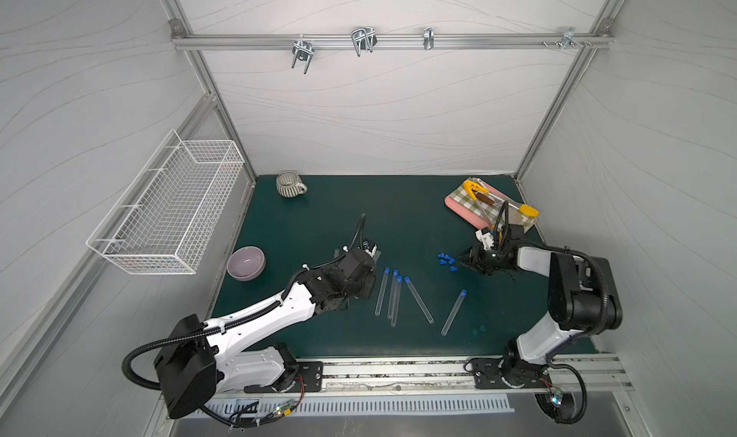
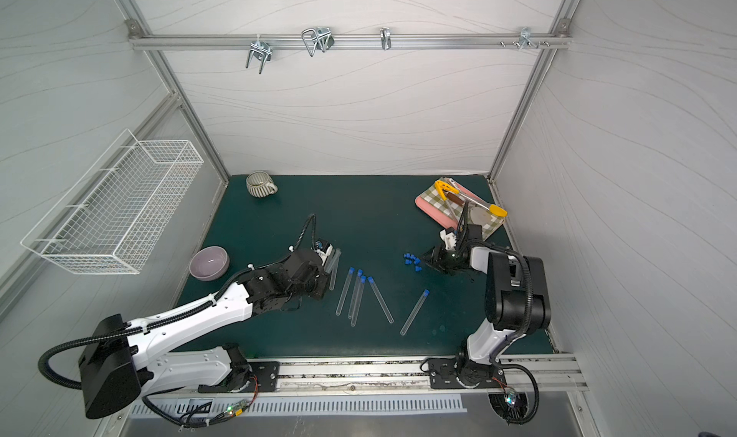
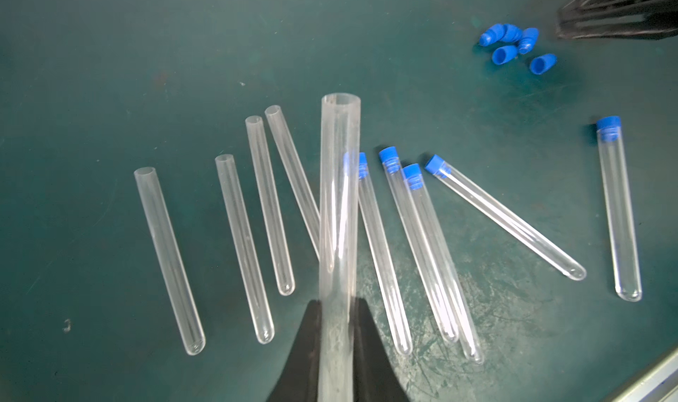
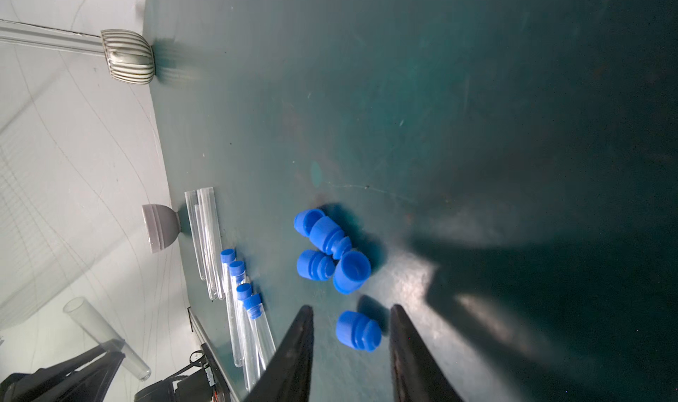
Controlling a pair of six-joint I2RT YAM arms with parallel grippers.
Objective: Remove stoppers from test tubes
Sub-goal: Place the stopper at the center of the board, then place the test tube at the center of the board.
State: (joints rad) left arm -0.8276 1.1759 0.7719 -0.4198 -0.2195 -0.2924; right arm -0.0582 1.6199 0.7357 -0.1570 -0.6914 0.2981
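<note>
A: left gripper (image 3: 337,304)?
B: clamped on an uncapped test tube (image 3: 339,183), left of centre in both top views; four open tubes (image 3: 242,249) lie on the mat (image 1: 319,223)
A: right gripper (image 4: 351,307)?
B: jaws apart, loose stopper (image 4: 358,330) lying between them; piled stoppers (image 1: 444,259) just beside, right of centre
A: containers?
B: five capped tubes (image 1: 418,300) lower centre, blue plugs in; pink tray (image 1: 458,212) upper right holds checked cloth (image 1: 464,197), utensils (image 1: 476,191)
</note>
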